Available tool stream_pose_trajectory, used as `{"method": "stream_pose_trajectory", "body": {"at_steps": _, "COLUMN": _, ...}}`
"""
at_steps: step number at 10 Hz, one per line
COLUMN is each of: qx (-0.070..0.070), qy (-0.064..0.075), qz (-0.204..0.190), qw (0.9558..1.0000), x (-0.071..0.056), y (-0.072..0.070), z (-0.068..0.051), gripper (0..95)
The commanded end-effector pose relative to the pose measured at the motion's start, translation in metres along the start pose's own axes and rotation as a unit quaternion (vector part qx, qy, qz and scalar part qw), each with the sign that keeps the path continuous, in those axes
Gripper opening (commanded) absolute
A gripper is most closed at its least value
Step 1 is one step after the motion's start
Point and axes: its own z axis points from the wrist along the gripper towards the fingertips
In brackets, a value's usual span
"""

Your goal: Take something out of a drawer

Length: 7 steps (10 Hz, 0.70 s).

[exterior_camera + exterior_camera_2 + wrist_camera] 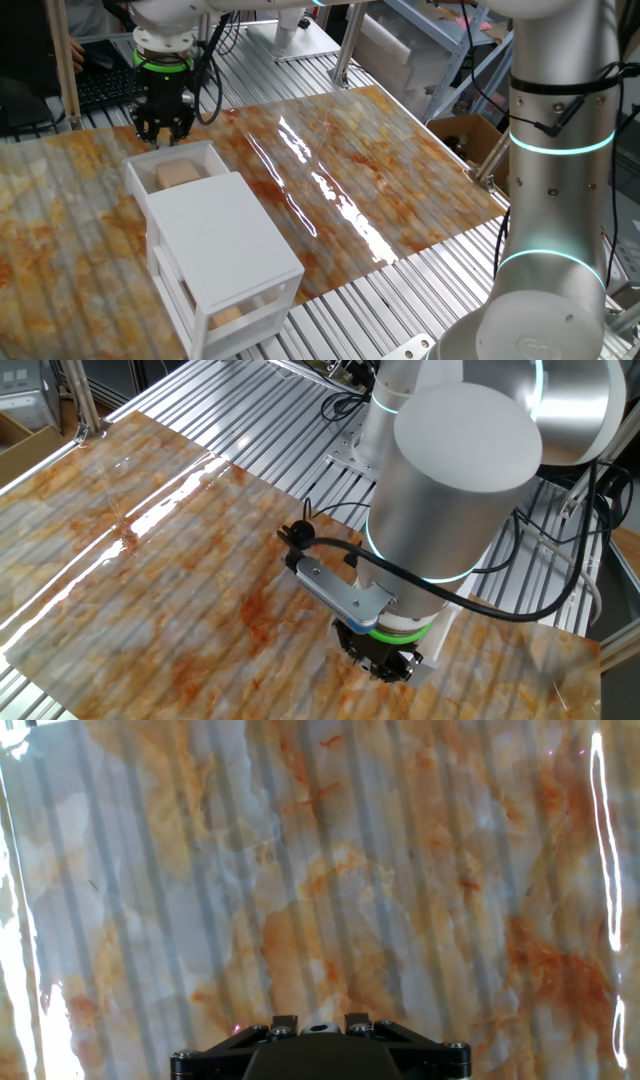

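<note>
One small white cabinet (222, 262) stands on the marbled orange-and-white sheet (380, 170) that covers the ribbed metal table (380, 310). Top drawer (140, 172) is pulled out toward the far edge of the sheet, open to the air. Wooden block (180, 174), tan and plain, lies flat inside that drawer, near its middle, with white floor showing around it. Lower drawer is closed; a tan lump (228, 316) shows dimly through the cabinet's open near end. Gripper (163, 132) hangs just past the far end of the open drawer, pointing down, its dark fingers close to the drawer's end wall; whether they touch it cannot be told. Fingers look drawn close together in the one fixed view, but the gap between them is not clear, so how far they are parted cannot be told. Nothing is seen held in them. A green lit ring (163, 62) sits on the wrist above. In the other fixed view the arm's big silver body (450, 490) blocks most of the scene; the gripper (385, 665) shows low beneath it, with a sliver of white (440, 635) beside it. Hand view shows only the marbled sheet (320, 870) and the dark base and fingertips of the hand (320, 1055) at the bottom edge; drawer and block are outside it.
</note>
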Motion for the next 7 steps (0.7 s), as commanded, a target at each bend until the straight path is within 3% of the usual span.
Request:
{"method": "stream_pose_trajectory", "body": {"at_steps": 1, "qx": 0.001, "qy": 0.000, "qz": 0.001, "qw": 1.0000, "x": -0.004, "y": 0.000, "z": 0.000, "gripper": 0.0}}
{"method": "stream_pose_trajectory", "body": {"at_steps": 7, "qx": 0.001, "qy": 0.000, "qz": 0.001, "qw": 1.0000, "x": -0.015, "y": 0.003, "z": 0.001, "gripper": 0.0}}
